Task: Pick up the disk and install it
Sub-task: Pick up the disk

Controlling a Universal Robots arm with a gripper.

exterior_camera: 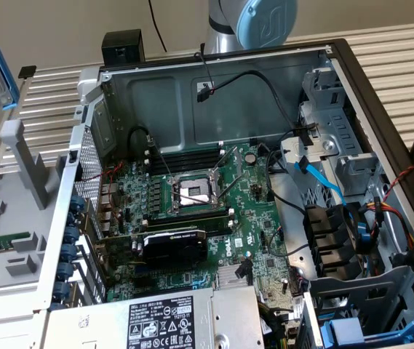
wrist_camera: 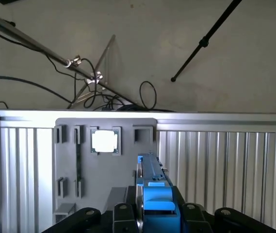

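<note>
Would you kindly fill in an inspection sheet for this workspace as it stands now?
Surface: ribbed metal table carrying an open computer case.
Job's things: the disk, blue-framed, seen edge-on in the gripper.
Clutter: grey parts tray with a processor and a memory stick; another blue carrier in the case.
Grippers: gripper shut on the disk.
Cables: a blue lead and black leads loose inside the case.
Surroundings: plain wall, a stand and wires behind the table.

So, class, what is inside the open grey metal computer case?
A green motherboard, silver processor socket, black expansion card and blue cable; the silver power-supply box hides whatever lies beneath.
</note>
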